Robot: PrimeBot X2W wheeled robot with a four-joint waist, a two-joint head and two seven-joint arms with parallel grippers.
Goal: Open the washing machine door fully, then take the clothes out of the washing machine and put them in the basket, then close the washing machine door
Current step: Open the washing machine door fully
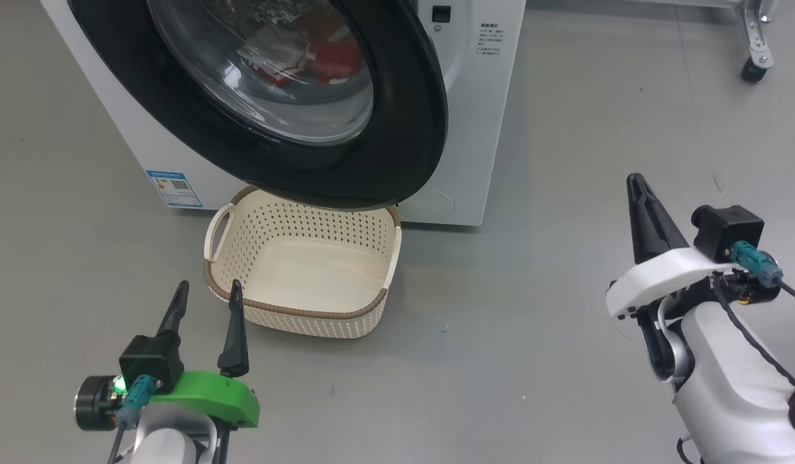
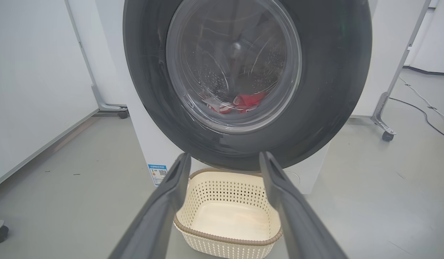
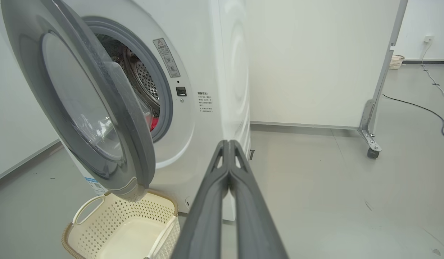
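The white washing machine (image 1: 475, 96) stands ahead. Its door (image 1: 410, 129), with a black rim and a glass bowl, hangs partly open and swings out over the basket (image 1: 294, 216). Red clothes (image 1: 333, 58) lie in the drum, seen through the glass and, in the right wrist view, through the door gap (image 3: 153, 124). The cream basket sits on the floor with nothing in it. My left gripper (image 1: 209, 288) is open just in front of the basket, with nothing between its fingers (image 2: 171, 187). My right gripper (image 1: 636, 183) is shut and empty, off to the right of the machine.
A blue label (image 1: 174, 188) sits low on the machine front. A metal frame leg with a caster (image 1: 755, 64) stands at the far right, and a cable (image 3: 423, 108) runs across the floor behind it. White panels (image 2: 35, 90) close off the left side. Grey floor (image 1: 533, 322) lies between my grippers.
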